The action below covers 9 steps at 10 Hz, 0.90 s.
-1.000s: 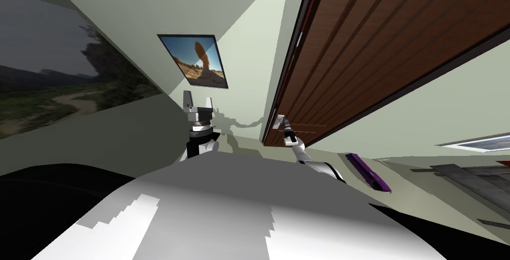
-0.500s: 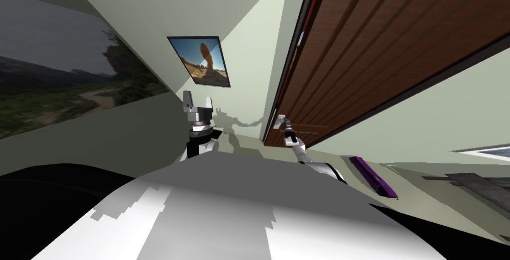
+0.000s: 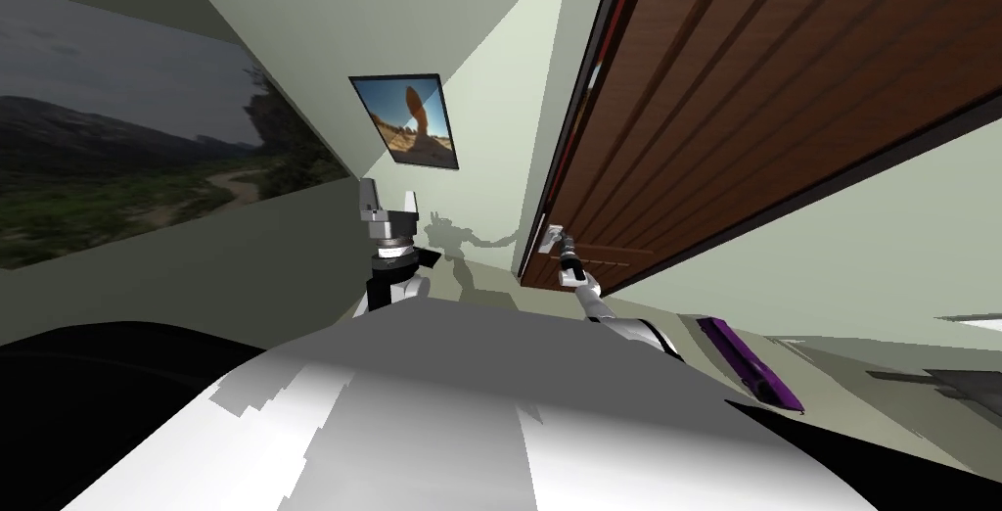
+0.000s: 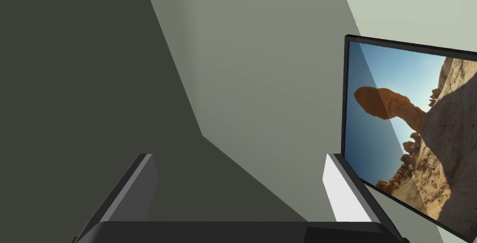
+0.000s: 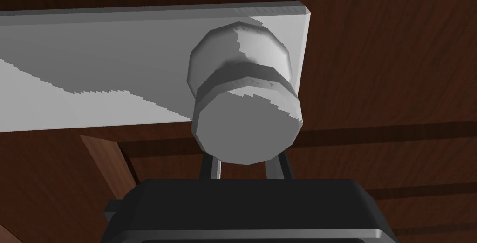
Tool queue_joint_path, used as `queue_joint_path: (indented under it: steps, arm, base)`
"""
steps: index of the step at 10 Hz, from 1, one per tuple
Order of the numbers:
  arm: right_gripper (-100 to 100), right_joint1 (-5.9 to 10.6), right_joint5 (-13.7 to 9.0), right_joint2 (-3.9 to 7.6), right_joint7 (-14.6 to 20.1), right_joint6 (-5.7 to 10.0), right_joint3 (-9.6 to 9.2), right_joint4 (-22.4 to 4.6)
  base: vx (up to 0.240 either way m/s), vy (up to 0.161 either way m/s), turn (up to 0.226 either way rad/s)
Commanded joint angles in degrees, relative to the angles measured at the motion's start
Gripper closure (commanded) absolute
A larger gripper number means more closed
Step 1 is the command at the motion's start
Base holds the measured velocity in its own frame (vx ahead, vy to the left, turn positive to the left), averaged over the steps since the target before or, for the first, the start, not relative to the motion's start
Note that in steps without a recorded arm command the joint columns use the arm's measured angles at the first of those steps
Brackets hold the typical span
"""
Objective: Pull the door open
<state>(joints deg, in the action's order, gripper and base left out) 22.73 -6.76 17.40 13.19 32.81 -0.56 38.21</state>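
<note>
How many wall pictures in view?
2. A large dark landscape picture on the left wall; a small black-framed rock-arch picture on the pale green wall ahead, beyond the left gripper. A sliver at the right edge may be another.

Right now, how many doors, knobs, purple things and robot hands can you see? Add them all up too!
Doors: 1, the brown door
Knobs: 1, the grey knob
Purple things: 1, the purple thing
Robot hands: 2, the left gripper, open, and the right gripper, shut on the knob
Total: 5
</note>
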Motion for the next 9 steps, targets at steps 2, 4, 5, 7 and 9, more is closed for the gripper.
queue_joint_path:
  steps: [2,4,5,7,9]
  arm:
    - [100,0.35,-2.7,-0.31,3.9,0.14,-1.05,0.4]
    - [100,0.37,-4.5,-0.11,6.4,0.04,-1.42,0.3]
    - [100,0.40,-6.4,0.09,7.8,-0.07,-1.79,0.2]
    - [100,0.40,-6.4,0.09,8.8,-0.07,-1.79,0.2]
    - [100,0.45,-10.0,0.49,12.6,-0.27,-2.50,0.0]
  base:
    - [-0.040,-0.036,0.103]
    - [-0.055,-0.032,0.077]
    - [-0.086,-0.054,0.165]
    - [-0.041,-0.025,0.053]
    - [-0.052,-0.036,0.121]
